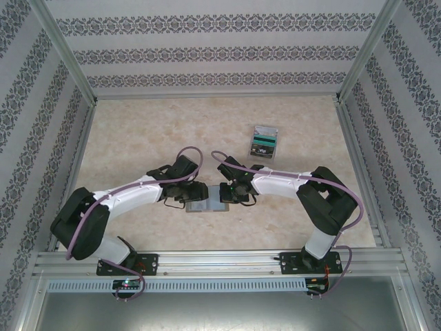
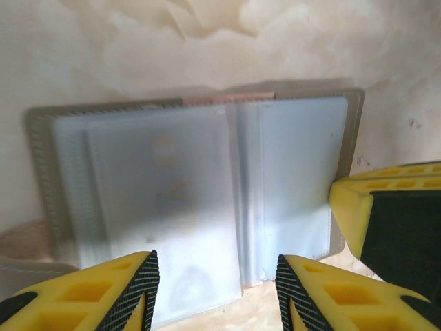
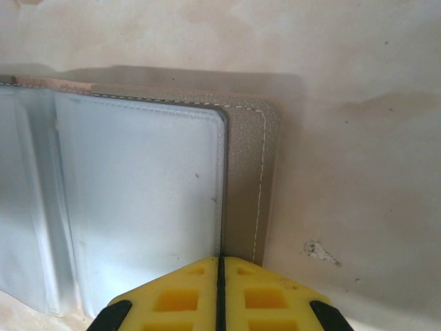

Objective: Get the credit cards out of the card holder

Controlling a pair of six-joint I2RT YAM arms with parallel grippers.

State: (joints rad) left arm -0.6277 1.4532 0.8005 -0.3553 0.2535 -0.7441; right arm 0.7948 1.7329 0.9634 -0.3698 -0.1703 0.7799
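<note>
The card holder [image 1: 207,205] lies open and flat on the table between my two grippers, grey-brown at its border and pale blue-grey inside. In the left wrist view the card holder [image 2: 289,172] shows both halves, and faint marks show through the frosted left pocket [image 2: 165,186]; I cannot make out the credit cards clearly. My left gripper [image 2: 217,265] hovers open over the holder's near edge with nothing between its fingers. My right gripper [image 3: 220,261] is shut, its tip at the right half's edge where the pale lining meets the stitched border [image 3: 248,186].
A clear plastic case [image 1: 264,143] with green-and-black contents lies at the back right of the marble-patterned table. Patterned walls and aluminium rails [image 1: 220,258] enclose the table. A stain [image 3: 320,252] marks the surface right of the holder.
</note>
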